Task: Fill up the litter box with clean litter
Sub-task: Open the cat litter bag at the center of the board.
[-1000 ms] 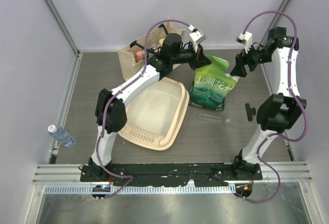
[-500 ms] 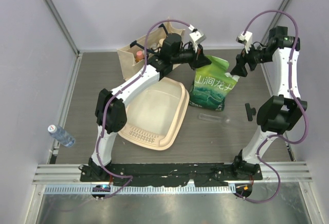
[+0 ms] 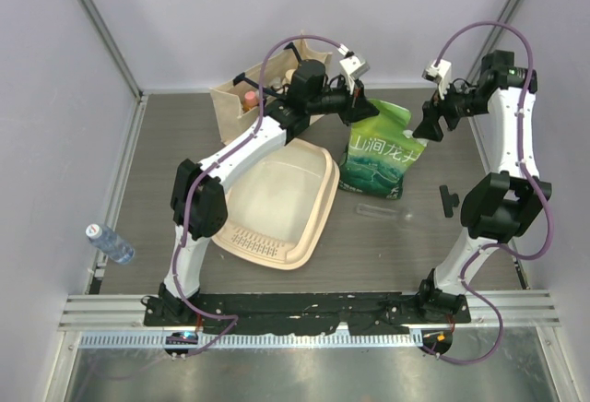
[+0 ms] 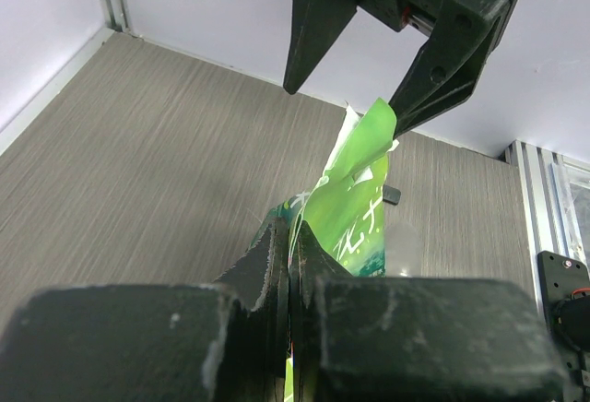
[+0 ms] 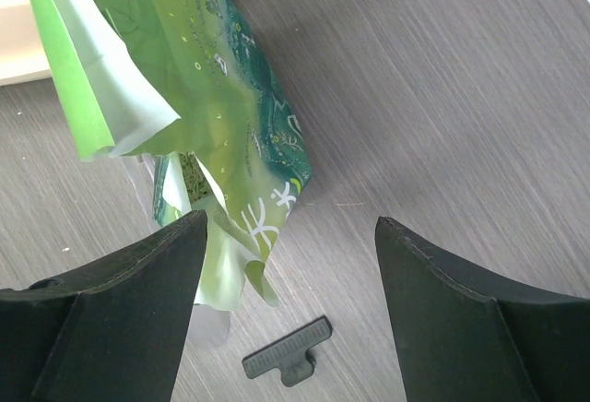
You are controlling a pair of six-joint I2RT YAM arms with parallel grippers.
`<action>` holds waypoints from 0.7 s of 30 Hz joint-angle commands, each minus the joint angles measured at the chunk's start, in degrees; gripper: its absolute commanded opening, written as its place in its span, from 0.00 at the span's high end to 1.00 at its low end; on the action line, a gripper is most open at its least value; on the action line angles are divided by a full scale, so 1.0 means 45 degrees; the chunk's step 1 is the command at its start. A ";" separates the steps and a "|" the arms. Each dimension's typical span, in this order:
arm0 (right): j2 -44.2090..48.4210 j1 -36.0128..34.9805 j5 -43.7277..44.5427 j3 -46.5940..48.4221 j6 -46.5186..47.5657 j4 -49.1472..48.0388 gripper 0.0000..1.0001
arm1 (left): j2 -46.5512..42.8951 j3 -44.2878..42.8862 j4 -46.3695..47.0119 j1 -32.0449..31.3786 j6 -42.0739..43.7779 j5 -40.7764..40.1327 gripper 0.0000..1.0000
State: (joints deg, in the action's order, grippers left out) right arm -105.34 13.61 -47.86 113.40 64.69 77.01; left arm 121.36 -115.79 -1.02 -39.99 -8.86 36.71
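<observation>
The cream litter box (image 3: 309, 227) lies on the table, left of a green plastic bag with white characters (image 3: 380, 155). My left gripper (image 3: 355, 107) is shut on the bag's top left edge and holds it upright; the pinched foil shows in the left wrist view (image 4: 293, 236). My right gripper (image 3: 426, 125) is open and empty beside the bag's top right corner. The bag (image 5: 212, 88) hangs at the left of the right wrist view, its left finger (image 5: 138, 301) near the torn flap. No loose litter shows in the box.
A beige tote bag (image 3: 244, 98) stands at the back left. A black clip (image 3: 449, 199) lies right of the green bag, also seen in the right wrist view (image 5: 288, 351). A clear tube (image 3: 383, 210) lies in front of the bag. A water bottle (image 3: 109, 242) lies far left.
My right gripper has stayed nearly still beside the bag's top corner. The left gripper and the bag have stayed still.
</observation>
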 commanded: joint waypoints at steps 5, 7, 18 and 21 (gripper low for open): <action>0.0362 -0.0055 0.0087 -0.0357 0.0449 0.2046 0.21 | -0.1422 -0.0519 0.1788 0.0019 -0.0277 0.0241 1.00; 0.0284 -0.0074 0.0146 -0.0299 0.0450 0.2027 0.21 | -0.1403 -0.0558 0.1788 0.0019 -0.0277 0.0260 1.00; -0.0108 -0.0913 0.2078 -0.0648 0.1484 0.2046 0.16 | -0.1461 -0.0695 0.1964 -0.0001 -0.0101 0.0553 1.00; 0.0088 -0.1304 0.2041 -0.1547 0.1544 0.2027 0.16 | -0.1344 -0.0987 0.2081 -0.0020 -0.0236 0.0515 1.00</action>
State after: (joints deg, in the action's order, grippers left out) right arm -106.43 10.33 -41.08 109.95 69.01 76.79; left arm 121.36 -115.79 -1.02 -40.01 -8.82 37.58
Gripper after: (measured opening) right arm 0.840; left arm 0.022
